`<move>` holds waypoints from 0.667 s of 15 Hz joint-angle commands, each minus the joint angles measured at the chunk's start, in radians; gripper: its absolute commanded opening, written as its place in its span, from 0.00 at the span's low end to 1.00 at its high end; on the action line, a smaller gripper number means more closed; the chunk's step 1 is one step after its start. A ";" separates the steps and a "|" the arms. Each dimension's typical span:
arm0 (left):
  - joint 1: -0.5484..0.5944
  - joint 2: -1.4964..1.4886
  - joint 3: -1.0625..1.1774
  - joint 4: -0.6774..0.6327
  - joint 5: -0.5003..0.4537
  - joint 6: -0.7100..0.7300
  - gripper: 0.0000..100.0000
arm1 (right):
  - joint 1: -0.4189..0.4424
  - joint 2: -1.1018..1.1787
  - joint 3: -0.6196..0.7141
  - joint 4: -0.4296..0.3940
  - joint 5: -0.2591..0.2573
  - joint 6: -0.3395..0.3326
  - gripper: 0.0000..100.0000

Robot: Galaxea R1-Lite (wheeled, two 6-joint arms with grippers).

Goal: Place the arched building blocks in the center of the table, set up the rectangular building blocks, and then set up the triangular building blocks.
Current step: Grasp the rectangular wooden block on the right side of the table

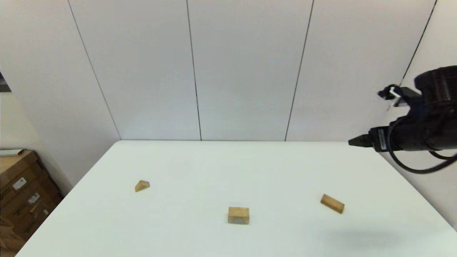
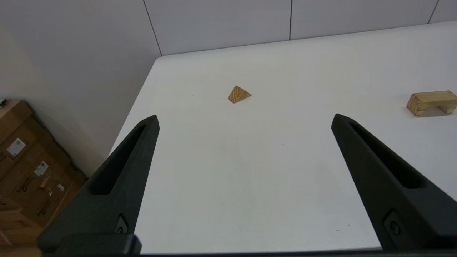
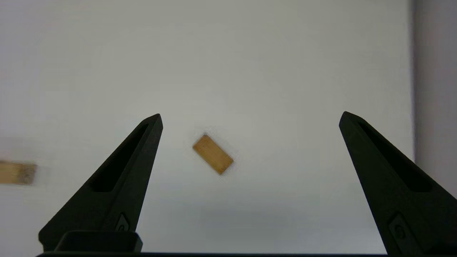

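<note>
On the white table [image 1: 200,167] lie three tan wooden blocks. The arched block [image 1: 238,215] rests near the front middle, its paler hollow facing the front; it also shows as the arched block [image 2: 432,102] and at the picture edge as the arched block [image 3: 16,172]. Left of it lies the small triangular block [image 1: 142,186], seen as a wedge [image 2: 239,94] ahead of my open left gripper [image 2: 245,118]. The rectangular block [image 1: 332,203] lies flat at the right. High above it hovers my right gripper [image 1: 354,142], open [image 3: 250,117], with the rectangular block [image 3: 213,154] far below between its fingers.
Stacked cardboard boxes [image 1: 21,192] stand on the floor beyond the table's left edge, also seen as boxes [image 2: 28,171]. A grey panelled wall [image 1: 246,71] runs along the table's far edge. The right arm's shadow falls on the table at the front right.
</note>
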 commanded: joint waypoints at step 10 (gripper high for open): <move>0.000 0.001 0.000 0.000 -0.001 0.000 1.00 | 0.013 0.387 -0.155 0.470 0.058 -0.426 1.00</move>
